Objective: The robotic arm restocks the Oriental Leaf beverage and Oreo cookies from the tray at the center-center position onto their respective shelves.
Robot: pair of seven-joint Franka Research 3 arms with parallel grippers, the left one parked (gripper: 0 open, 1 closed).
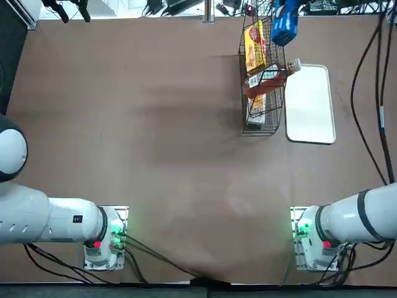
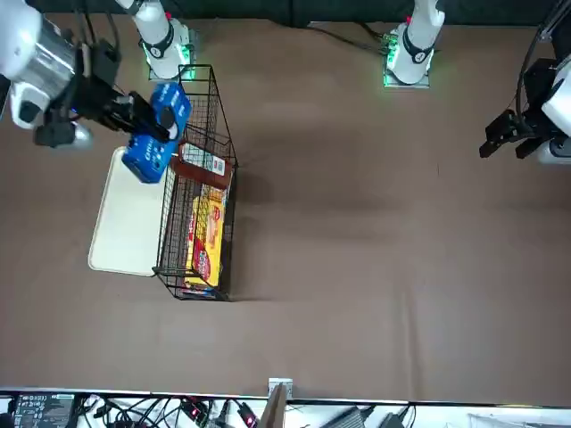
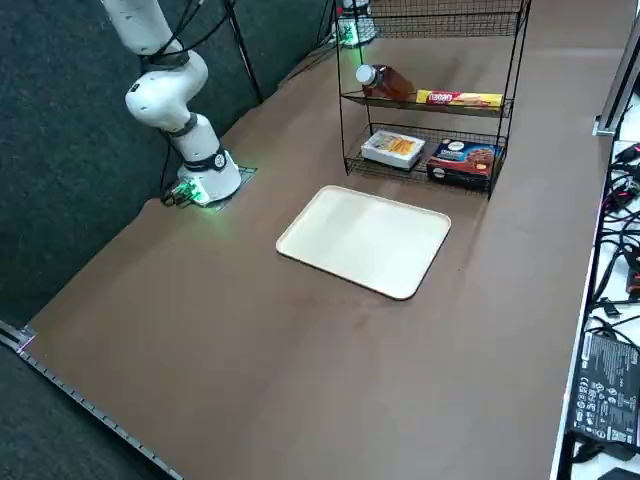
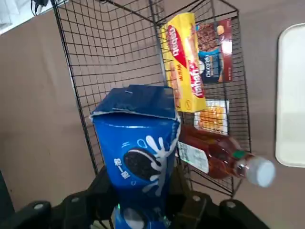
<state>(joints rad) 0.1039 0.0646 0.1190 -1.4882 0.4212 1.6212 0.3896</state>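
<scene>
My right gripper [image 2: 143, 120] is shut on the blue Oreo cookies [image 4: 136, 148] and holds the packet in the air, above the top of the black wire shelves [image 2: 198, 192] at their end nearest the robot. In the top view the Oreo cookies [image 1: 285, 26] hang over the rack's near end. The Oriental Leaf beverage [image 3: 387, 82] lies on its side on the rack's middle tier, and its white cap [image 4: 259, 171] pokes out toward the tray. Right beside the rack, the white tray [image 1: 309, 105] lies flat on the table.
A yellow-and-red snack packet [image 3: 458, 98] lies on the bottle's tier. On the bottom tier are a dark red cookie box [image 3: 462, 160] and a small white-and-orange pack [image 3: 393, 148]. Black cables [image 1: 379, 93] run along the table's right edge.
</scene>
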